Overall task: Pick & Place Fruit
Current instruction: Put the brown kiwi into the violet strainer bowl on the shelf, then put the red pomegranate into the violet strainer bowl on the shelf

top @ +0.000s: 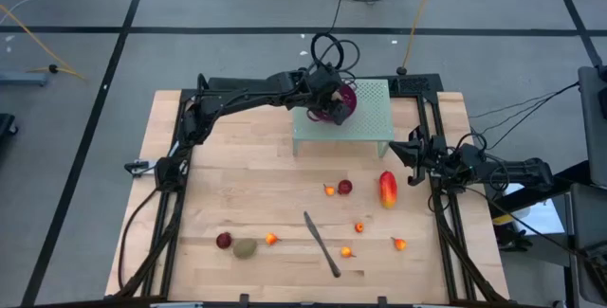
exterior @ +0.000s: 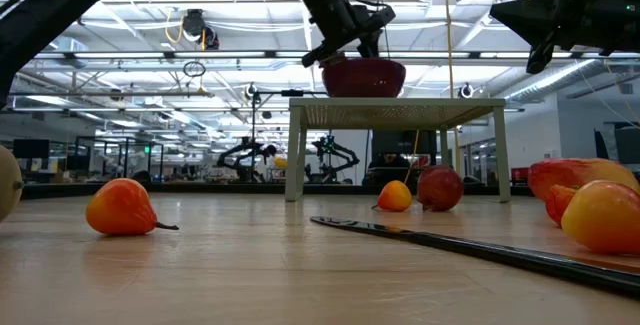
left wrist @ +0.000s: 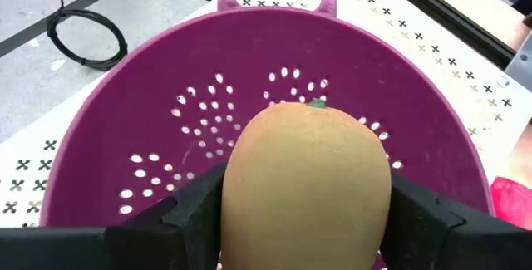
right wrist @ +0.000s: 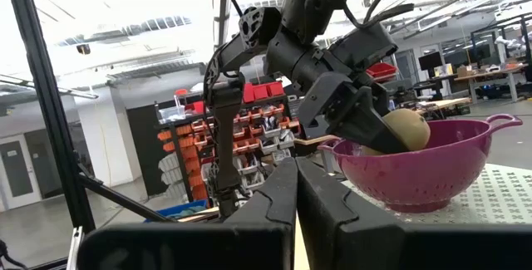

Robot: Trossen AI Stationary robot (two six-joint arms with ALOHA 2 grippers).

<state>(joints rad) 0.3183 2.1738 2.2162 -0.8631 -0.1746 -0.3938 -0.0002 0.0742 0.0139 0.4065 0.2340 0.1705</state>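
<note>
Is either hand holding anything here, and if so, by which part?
The left hand holds a brownish kiwi by its two sides, fingers flanking it, over the purple bowl. The right hand is shut and holds nothing.

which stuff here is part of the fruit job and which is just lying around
Job:
- brownish-green oval kiwi between the left gripper fingers, over the purple perforated bowl
- elongated red-yellow mango
- dark red round fruit

Lying about:
- long dark-handled knife
- parked right gripper
</note>
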